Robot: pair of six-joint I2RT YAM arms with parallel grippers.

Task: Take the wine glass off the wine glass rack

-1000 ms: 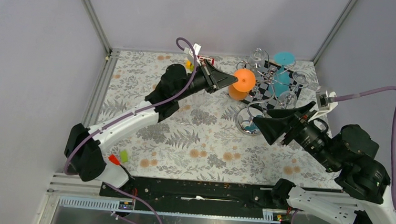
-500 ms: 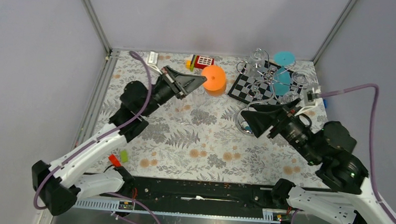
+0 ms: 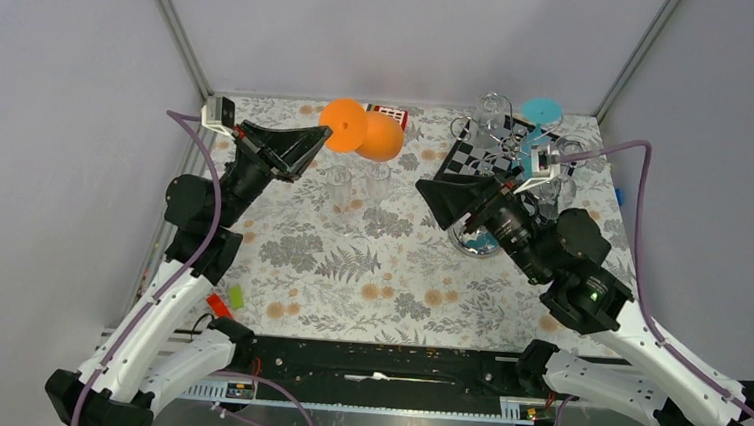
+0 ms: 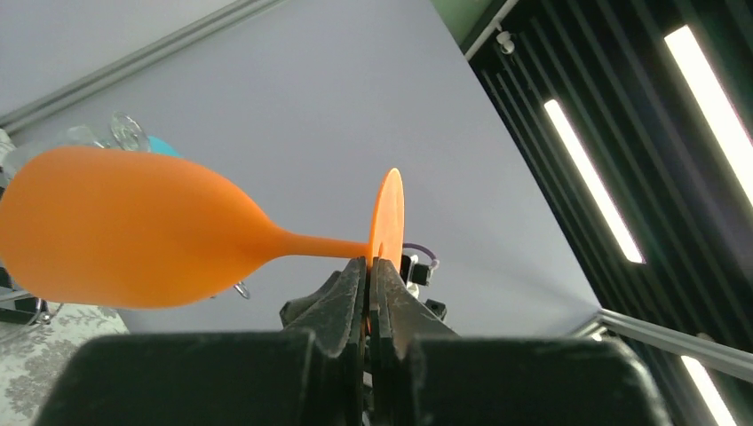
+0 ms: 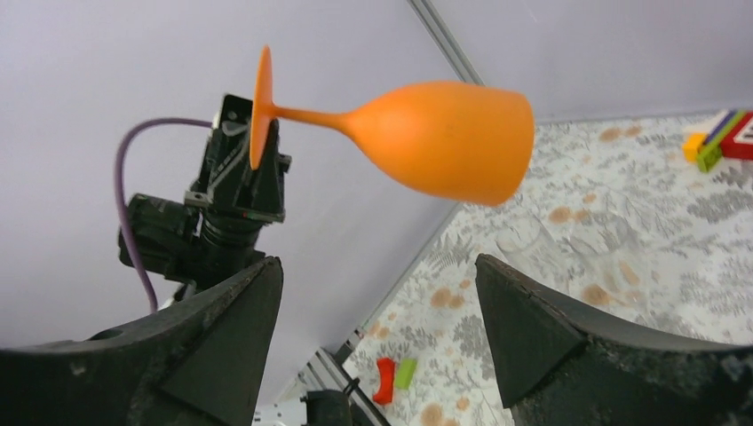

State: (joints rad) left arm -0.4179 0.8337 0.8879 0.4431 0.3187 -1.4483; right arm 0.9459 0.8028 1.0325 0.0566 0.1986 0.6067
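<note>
My left gripper (image 3: 320,135) is shut on the foot of an orange wine glass (image 3: 376,137) and holds it sideways in the air over the far left of the table. In the left wrist view the fingers (image 4: 351,288) pinch the round foot and the bowl (image 4: 115,226) points left. The right wrist view shows the same glass (image 5: 439,138) held aloft. The silver wire rack (image 3: 506,152) stands at the far right, with a teal glass (image 3: 538,126) and clear glasses still on it. My right gripper (image 3: 435,189) is open and empty, left of the rack.
A checkered board (image 3: 477,163) lies under the rack. A red and white block (image 3: 388,115) lies at the back edge. Clear glasses (image 3: 340,183) stand on the floral cloth near the middle. Small red (image 3: 216,304) and green (image 3: 237,295) pieces lie at the near left.
My left gripper has carried the orange glass leftward, away from the rack, and lifted it. My right arm has swung left and forward, jaws still open.
</note>
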